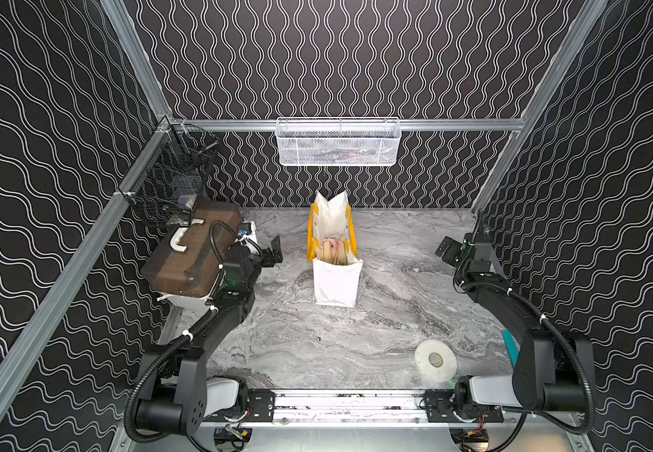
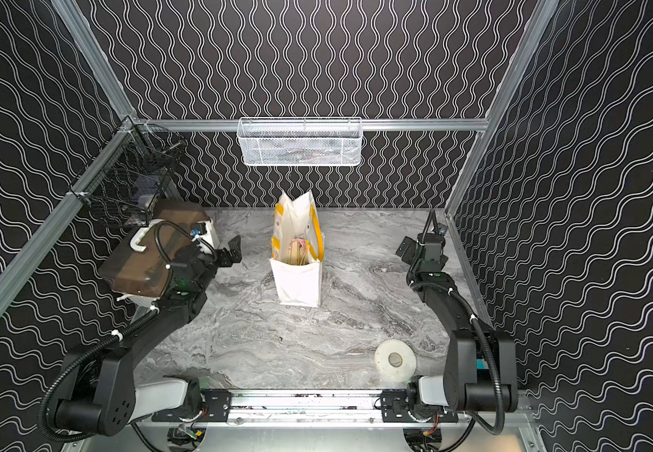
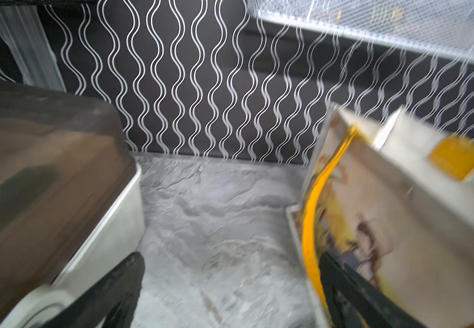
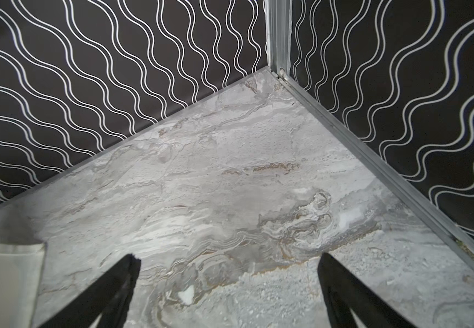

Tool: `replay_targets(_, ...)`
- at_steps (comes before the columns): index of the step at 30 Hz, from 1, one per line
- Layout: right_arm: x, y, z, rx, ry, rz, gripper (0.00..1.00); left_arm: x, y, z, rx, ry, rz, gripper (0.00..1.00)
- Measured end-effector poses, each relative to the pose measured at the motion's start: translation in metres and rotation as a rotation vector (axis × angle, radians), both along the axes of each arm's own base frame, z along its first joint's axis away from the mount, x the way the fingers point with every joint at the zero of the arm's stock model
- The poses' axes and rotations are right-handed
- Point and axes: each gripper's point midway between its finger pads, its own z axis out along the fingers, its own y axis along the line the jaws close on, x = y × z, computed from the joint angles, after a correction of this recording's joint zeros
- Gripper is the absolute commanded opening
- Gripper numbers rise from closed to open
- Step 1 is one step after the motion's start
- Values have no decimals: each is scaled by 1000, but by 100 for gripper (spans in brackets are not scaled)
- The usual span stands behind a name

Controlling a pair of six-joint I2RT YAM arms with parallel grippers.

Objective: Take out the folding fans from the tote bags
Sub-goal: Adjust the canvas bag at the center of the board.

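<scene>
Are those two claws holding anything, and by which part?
Nothing is held. Both the left gripper and the right gripper stand open and empty; the folding fans sit inside the tote bag.

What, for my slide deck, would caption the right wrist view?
Right gripper, jaws open and empty, poised above the grey marble tabletop near the aluminium corner post.

Folding fans (image 1: 334,252) mostly hidden inside tote bag (image 1: 336,285), count unclear
</scene>
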Motion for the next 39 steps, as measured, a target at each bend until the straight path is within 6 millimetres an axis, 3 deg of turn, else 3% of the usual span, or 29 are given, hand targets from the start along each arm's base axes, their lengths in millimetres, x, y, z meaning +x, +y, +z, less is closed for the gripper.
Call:
replay_targets(2, 0, 7, 9, 24, 10, 19, 100, 8, -13, 5, -91, 35, -31, 100)
replay_targets(5, -1, 29, 15, 48, 43, 76, 100, 23, -54, 12, -193, 115, -126, 100)
replay_targets(8, -4, 49, 22, 60, 76, 122, 100, 32, -105, 21, -213, 190, -239, 100)
replay_targets(12, -6, 74, 35, 49, 92, 170, 100, 34, -149, 18, -200, 268, -322, 100)
replay_targets(13, -7, 82, 37, 45, 96, 192, 100, 34, -154, 14, -193, 295, -325, 98)
replay_targets(15, -10, 96, 38, 29, 107, 223, 100, 37, -162, 9, -180, 332, -324, 84)
replay_targets(17, -14, 104, 35, 9, 131, 243, 100, 42, -167, 6, -160, 364, -310, 73)
replay_targets(21, -13, 110, 42, -22, 137, 250, 100, 46, -171, -2, -104, 409, -286, 61)
replay_targets(30, -14, 123, 49, -66, 155, 288, 100, 59, -159, -38, 24, 535, -206, 36)
replay_targets(33, -15, 124, 52, -71, 152, 297, 100, 62, -154, -38, 61, 547, -187, 26)
replay_targets(34, -16, 125, 52, -74, 153, 303, 100, 63, -152, -35, 75, 543, -179, 31)
replay_targets(36, -17, 125, 53, -73, 152, 308, 100, 64, -148, -28, 102, 531, -165, 60)
replay_targets(37, -18, 126, 54, -72, 150, 314, 100, 65, -146, -24, 109, 525, -154, 68)
replay_targets(39, -19, 127, 55, -70, 146, 319, 100, 68, -142, -15, 137, 514, -141, 68)
